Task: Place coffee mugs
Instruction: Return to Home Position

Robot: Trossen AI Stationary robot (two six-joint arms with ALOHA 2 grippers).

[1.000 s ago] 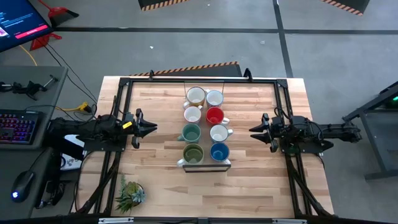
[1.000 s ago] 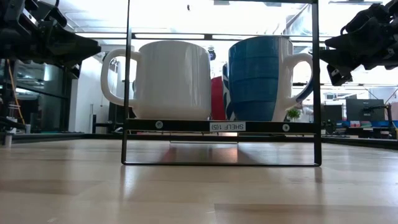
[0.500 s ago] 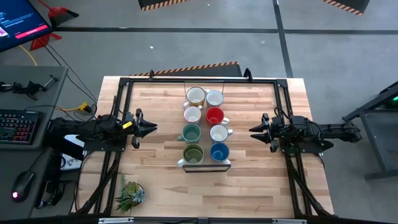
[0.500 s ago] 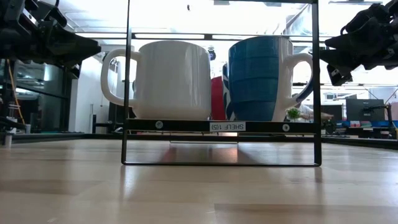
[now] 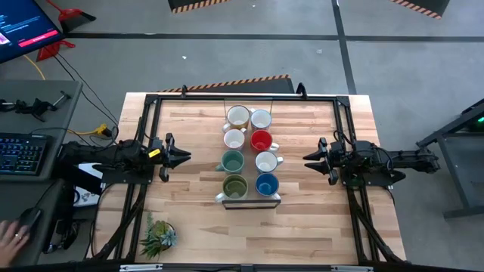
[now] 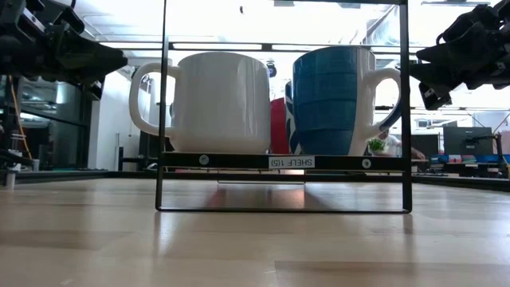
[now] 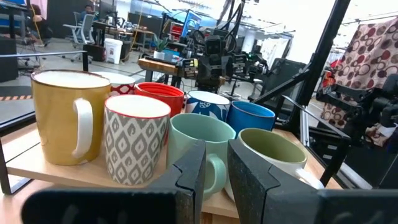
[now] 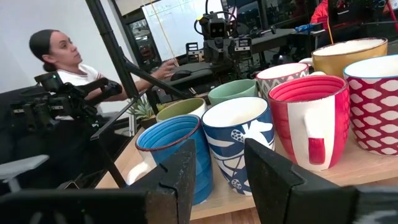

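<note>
On the small shelf at the middle of the table, all eight mugs stand upright in two rows of four, packed rim to rim. Most handles are turned outward, which I take to be so they don't foul one another. The blue mug and the olive-lined mug sit at the end nearest the potted plant. No mug stands off the shelf, so the placing looks finished to me, and that would explain how the arms sit.

The left gripper hangs off the shelf's left side, about level with the teal mug. The right gripper mirrors it on the other side. Both are raised above the tabletop and point inward at the mugs, clear of the shelf. Each has its fingers parted around nothing, the left pair by only a narrow gap. It reads as a resting pose.
</note>
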